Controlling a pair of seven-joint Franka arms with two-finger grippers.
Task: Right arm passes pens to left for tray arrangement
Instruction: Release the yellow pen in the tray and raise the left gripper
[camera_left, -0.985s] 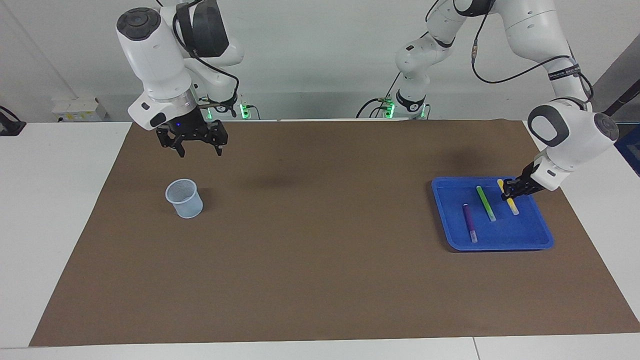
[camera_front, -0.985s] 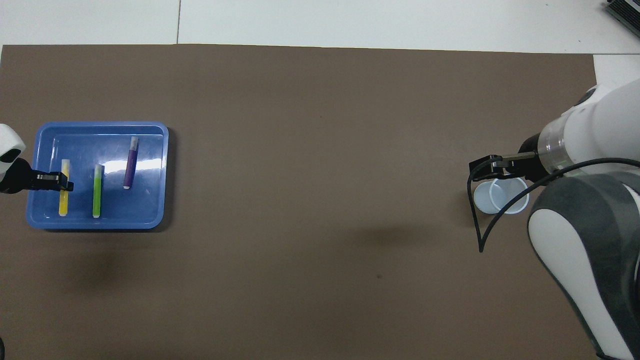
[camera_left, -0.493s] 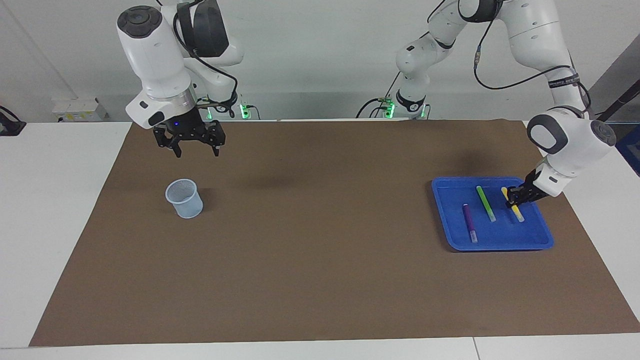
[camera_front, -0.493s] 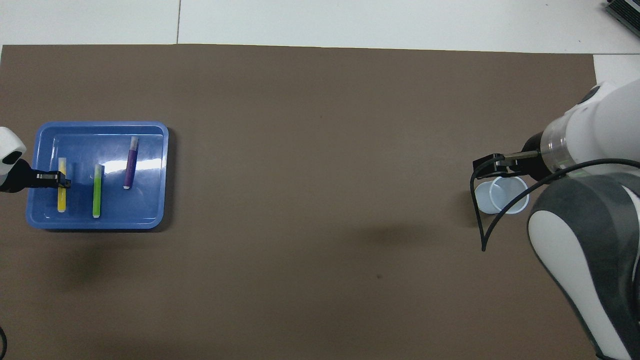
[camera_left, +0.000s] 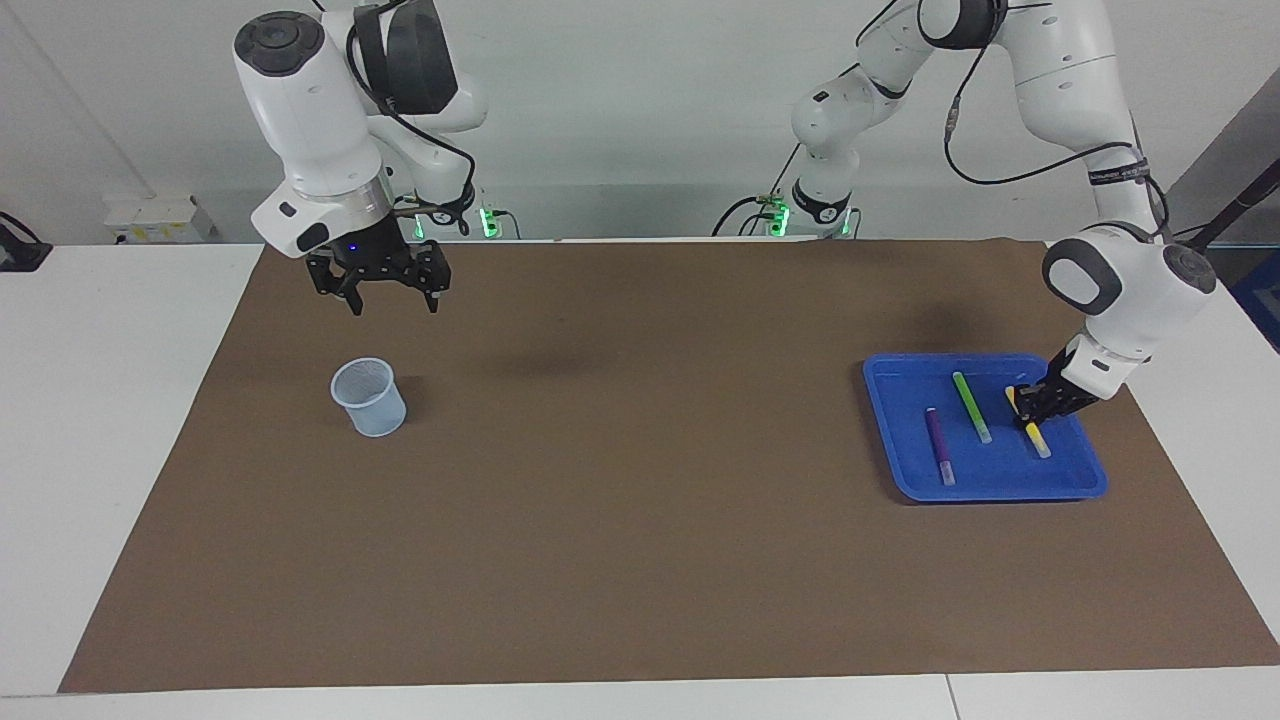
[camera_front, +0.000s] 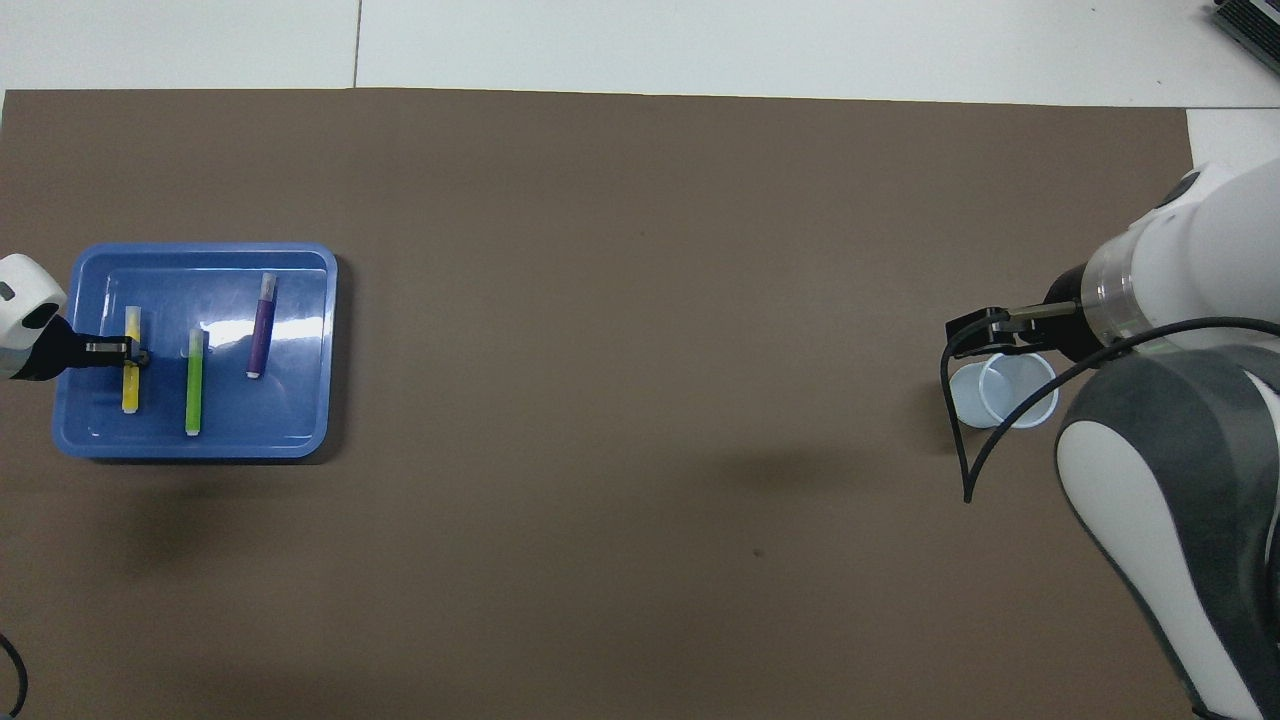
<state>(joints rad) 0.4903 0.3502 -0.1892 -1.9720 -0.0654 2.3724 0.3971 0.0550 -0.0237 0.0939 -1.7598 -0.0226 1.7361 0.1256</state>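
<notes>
The left gripper (camera_left: 1033, 408) covers the yellow pen's (camera_left: 1039, 440) middle. In the overhead view, the right arm (camera_front: 1180, 420) hides the cup's (camera_front: 1005, 392) 12 o'clock rim.

Lighting: bright, even, from above; no dim corners. Shadows: soft, blurred patches on the brown mat (camera_left: 640, 500), one mid-mat, one near the blue tray (camera_front: 300, 445); a narrow dark edge under the tray's rim; a small shadow beside the pale-blue cup (camera_left: 370, 398). Glare: white streak on the tray floor in the overhead view. Focus: sharp throughout both views. Edge distortion: none evident.
</notes>
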